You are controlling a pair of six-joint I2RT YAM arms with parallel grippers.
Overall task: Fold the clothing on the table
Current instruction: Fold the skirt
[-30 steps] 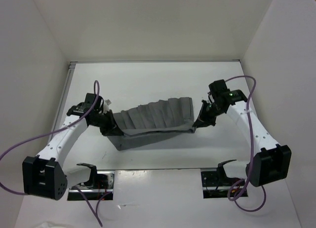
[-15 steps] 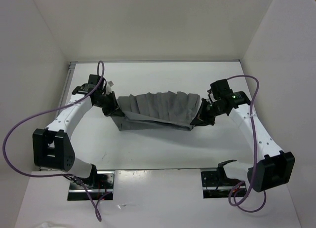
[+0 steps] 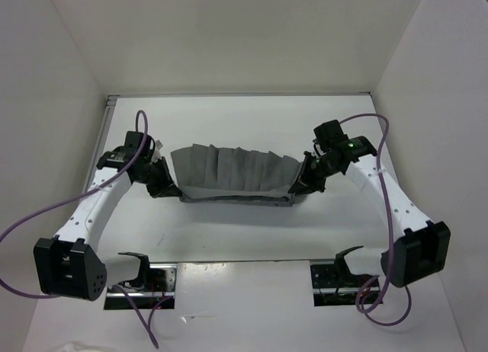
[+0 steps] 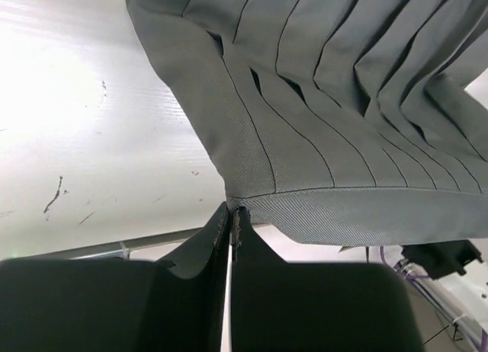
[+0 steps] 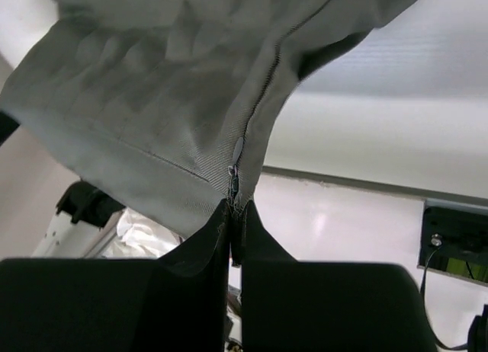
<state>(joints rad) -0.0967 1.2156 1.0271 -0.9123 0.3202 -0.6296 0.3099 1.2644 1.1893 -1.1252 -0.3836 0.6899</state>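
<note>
The clothing (image 3: 232, 173): report position. (Inspector)

Grey garment, spread across the middle of the table (image 3: 244, 238) in the top view, long axis running from 9 o'clock to 3 o'clock. The upper layer is gathered into parallel pleats. A darker strip runs along the 6 o'clock edge. That strip is held clear of the tabletop. (Technician)

Left gripper (image 3: 162, 186): state and location. (Inspector)

At the 9 o'clock end of the garment. In the left wrist view the two fingers are pressed together with a hemmed corner of the fabric pinched between the tips. From there the pleats fan out toward 12 and 2 o'clock. (Technician)

Right gripper (image 3: 300, 186): state and location. (Inspector)

At the 3 o'clock end. In the right wrist view the fingers are closed tight on the fabric at a stitched seam. That seam runs from the pinch toward 1 o'clock. Cloth hangs away toward 10 o'clock. (Technician)

Other items? (Inspector)

A purple cable (image 3: 46, 219) loops from each arm. White walls (image 3: 61, 78) stand at 9, 12 and 3 o'clock of the table. (Technician)
</note>
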